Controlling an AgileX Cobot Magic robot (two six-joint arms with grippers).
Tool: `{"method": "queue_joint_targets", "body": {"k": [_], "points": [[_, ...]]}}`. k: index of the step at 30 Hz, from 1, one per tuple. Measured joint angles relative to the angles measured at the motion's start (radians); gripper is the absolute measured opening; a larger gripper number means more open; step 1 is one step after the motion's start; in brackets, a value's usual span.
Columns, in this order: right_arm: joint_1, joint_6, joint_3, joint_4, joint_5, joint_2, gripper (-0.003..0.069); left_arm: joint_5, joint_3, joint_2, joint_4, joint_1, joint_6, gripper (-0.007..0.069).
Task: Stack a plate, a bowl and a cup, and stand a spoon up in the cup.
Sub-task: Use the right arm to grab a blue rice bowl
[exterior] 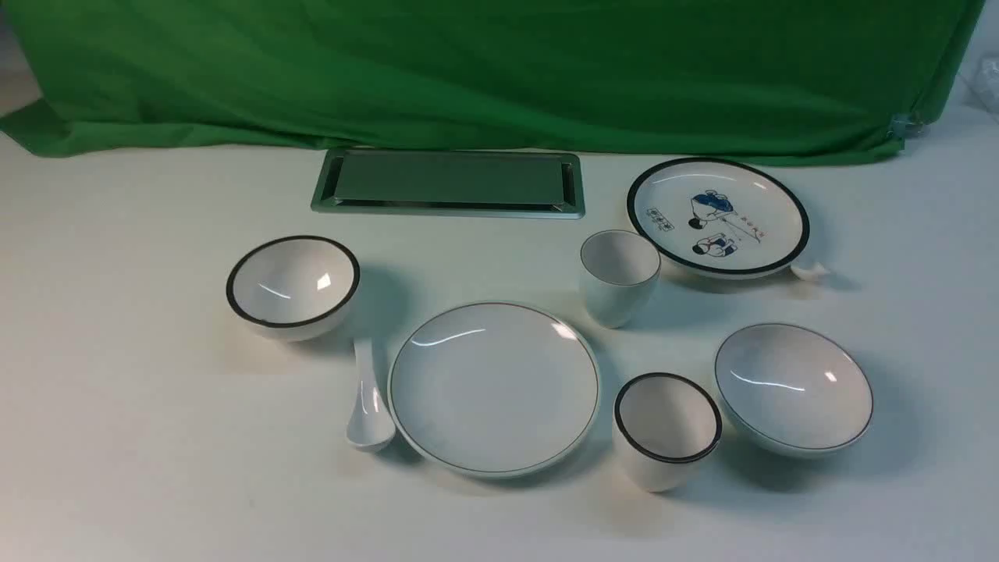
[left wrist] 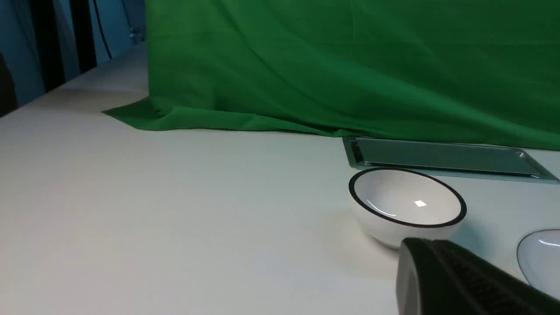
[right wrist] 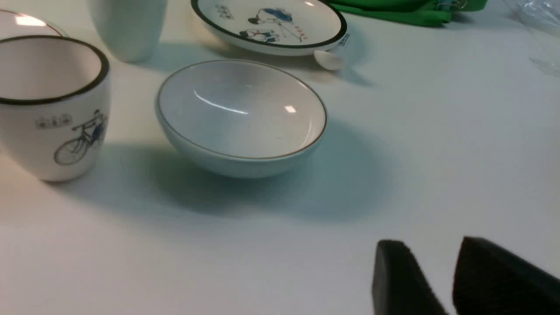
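Note:
The plain white plate [exterior: 493,388] lies at the table's middle front; its edge shows in the left wrist view [left wrist: 540,253]. The white spoon [exterior: 367,398] lies just left of it. The thin-rimmed cup [exterior: 619,277] stands behind the plate to the right. The wide shallow bowl [exterior: 793,388] sits at the right, and also shows in the right wrist view [right wrist: 240,113]. Neither gripper shows in the front view. My left gripper [left wrist: 420,245] shows no gap between its fingers and is empty. My right gripper [right wrist: 431,245] is open by a narrow gap, empty, over bare table near the bowl.
A thick-rimmed bowl [exterior: 293,285] sits at the left. A thick-rimmed cup [exterior: 667,429] stands between plate and bowl. A pictured plate [exterior: 718,216] with a spoon tip [exterior: 808,270] under its edge lies back right. A metal tray [exterior: 449,183] lies before the green cloth [exterior: 499,70].

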State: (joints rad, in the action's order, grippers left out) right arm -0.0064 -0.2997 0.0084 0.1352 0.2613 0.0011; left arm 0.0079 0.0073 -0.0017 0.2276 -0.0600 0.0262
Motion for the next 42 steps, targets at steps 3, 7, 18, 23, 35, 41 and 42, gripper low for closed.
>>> {"method": "queue_joint_targets", "body": {"k": [3,7,18,23,35,41,42], "points": [[0.000,0.000,0.000,0.000,0.000,0.000,0.0238,-0.059,0.000,0.000,0.020,0.000,-0.042,0.0006],[0.000,0.000,0.000,0.000,0.000,0.000,0.0238,-0.146,0.000,0.000,0.041,0.000,-0.092,0.0006],[0.000,0.000,0.000,0.000,0.000,0.000,0.0238,-0.394,-0.259,0.093,0.027,0.000,-0.450,0.0006],[0.000,-0.001,0.000,-0.001,-0.042,0.000,0.0238,0.255,-0.675,0.377,-0.096,0.000,-0.415,0.0006],[0.009,0.504,0.000,0.115,-0.409,0.000,0.0238,1.081,-1.010,1.063,0.037,0.000,0.034,0.0006],[0.009,0.606,0.000,0.125,-0.488,0.000,0.0238,1.059,-0.910,1.090,0.060,0.000,0.095,0.0006],[0.009,0.626,0.000,0.126,-0.495,0.000,0.0238,1.053,-0.900,1.090,0.060,0.000,0.104,0.0006]]}}
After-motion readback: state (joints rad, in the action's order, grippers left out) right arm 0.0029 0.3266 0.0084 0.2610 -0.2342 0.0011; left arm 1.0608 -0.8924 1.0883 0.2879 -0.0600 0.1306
